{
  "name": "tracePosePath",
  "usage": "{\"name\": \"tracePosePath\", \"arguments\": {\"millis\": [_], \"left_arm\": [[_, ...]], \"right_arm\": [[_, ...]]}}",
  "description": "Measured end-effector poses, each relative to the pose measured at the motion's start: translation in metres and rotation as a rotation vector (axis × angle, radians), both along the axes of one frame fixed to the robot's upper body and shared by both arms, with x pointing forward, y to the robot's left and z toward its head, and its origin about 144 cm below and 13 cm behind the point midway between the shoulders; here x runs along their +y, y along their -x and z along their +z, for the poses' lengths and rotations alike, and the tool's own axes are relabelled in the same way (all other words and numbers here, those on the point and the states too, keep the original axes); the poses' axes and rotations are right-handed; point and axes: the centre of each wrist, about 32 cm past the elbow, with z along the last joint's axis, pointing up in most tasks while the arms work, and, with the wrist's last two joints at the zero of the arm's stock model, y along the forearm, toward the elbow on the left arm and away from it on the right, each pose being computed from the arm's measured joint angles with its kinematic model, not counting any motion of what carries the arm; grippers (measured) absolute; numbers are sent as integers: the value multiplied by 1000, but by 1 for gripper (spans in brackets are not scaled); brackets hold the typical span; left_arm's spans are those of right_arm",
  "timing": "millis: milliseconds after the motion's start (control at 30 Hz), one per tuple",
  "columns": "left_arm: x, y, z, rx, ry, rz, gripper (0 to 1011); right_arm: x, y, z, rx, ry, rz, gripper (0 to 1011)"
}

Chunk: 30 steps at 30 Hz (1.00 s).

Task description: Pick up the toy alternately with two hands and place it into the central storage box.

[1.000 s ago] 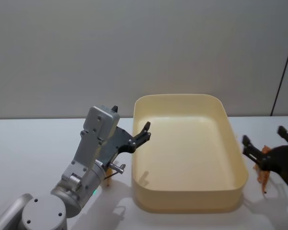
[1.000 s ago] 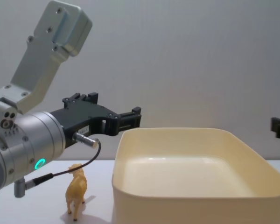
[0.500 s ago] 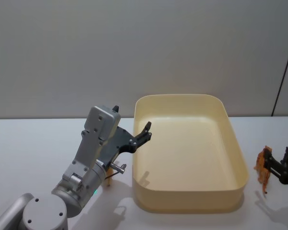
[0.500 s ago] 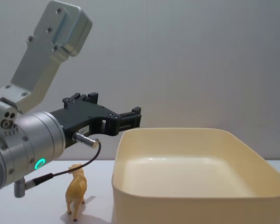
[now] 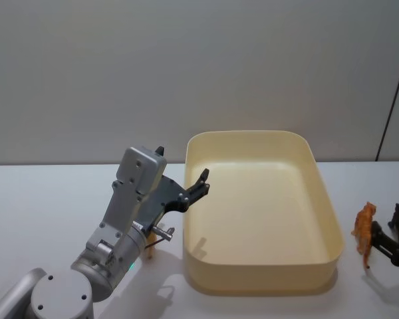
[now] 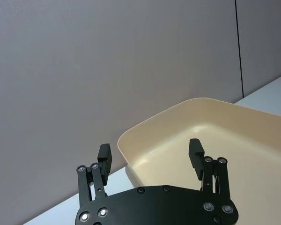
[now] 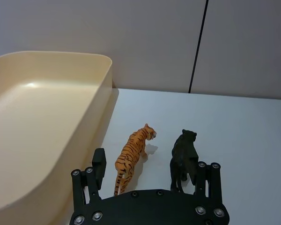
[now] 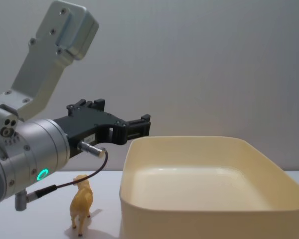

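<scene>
Two claws, both spread and empty. The right claw (image 7: 152, 161) sits low on the table (image 7: 253, 140) right of the storage box (image 5: 259, 282), an orange tiger (image 7: 132, 151) and black panther (image 7: 183, 149) standing just ahead, likely lining up a pick; the left claw (image 6: 150, 151) hovers at the box's left rim above a yellow toy animal (image 8: 81, 203), seemingly awaiting its turn.

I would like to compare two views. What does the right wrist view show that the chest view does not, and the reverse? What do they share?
Right wrist view, not chest view: the right gripper, open, with a tiger and a black animal standing on the table just ahead of it, beside the box.

Chest view, not right wrist view: the left gripper, raised by the box's left rim, and a yellow animal standing under the left arm.

Both: the box, with nothing visible inside it, and the white table.
</scene>
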Motion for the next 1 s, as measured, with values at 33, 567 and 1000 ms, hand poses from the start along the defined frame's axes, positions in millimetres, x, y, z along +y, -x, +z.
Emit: {"name": "tracePosePath", "arguments": {"millis": [33,567,1000], "left_arm": [[0,0,0,0,0,0,1001],[0,0,0,0,0,0,1001],[0,0,0,0,0,0,1001]], "right_arm": [[0,0,0,0,0,0,1001],[16,-26,-15,89,23,40,1001],[28,-43,-25,120,49,38,1001]]}}
